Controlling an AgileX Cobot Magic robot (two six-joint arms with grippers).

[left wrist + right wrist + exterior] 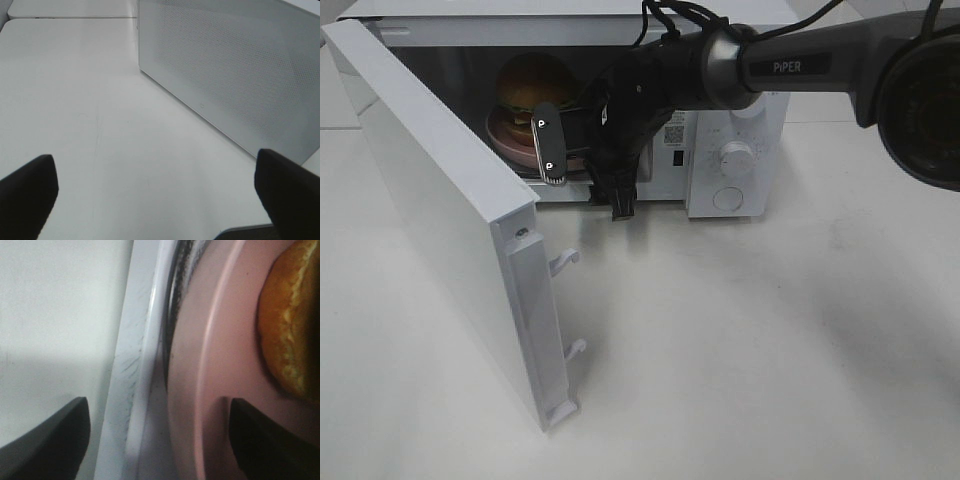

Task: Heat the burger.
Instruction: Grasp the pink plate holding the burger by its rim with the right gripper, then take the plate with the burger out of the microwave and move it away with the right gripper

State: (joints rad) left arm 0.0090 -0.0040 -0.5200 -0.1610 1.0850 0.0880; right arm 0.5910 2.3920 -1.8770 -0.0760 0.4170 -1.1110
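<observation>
Fingers (50, 440) straddle pink plate (210, 390) rim inside microwave (740, 150).

White table (750, 350), matte, faint scuffs and a thin scratch line in left wrist view. On it: white microwave (735, 160) at the far side, standing flat on the top, door (440, 210) swung wide open toward the camera, latch hooks showing on its edge. A seam in the tabletop shows beyond the microwave's perforated side in left wrist view. Rest of the surface shows only soft shadows from the arm overhead.
</observation>
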